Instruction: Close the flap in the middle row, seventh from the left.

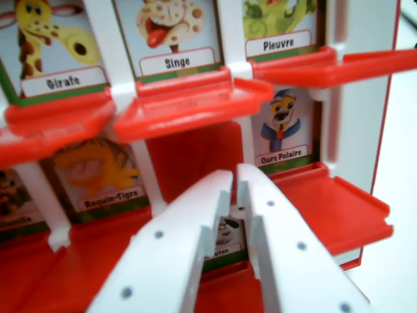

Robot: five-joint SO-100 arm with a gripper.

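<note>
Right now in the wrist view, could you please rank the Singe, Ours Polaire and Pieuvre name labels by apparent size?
1. Singe label, largest.
2. Pieuvre label, nearly as wide.
3. Ours Polaire label, smallest.
Camera angle and distance differ, so true sizes may match.

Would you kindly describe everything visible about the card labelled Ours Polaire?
The Ours Polaire card shows a cartoon polar bear in a blue cap and scarf on a pale blue ground, with its name in a white banner and a green strip beneath. It looks like printed paper set upright in a white plastic frame, at the wrist view's right. Its red flap lies open, folded down in front of it. The white gripper sits lower left of it, not touching.
</note>
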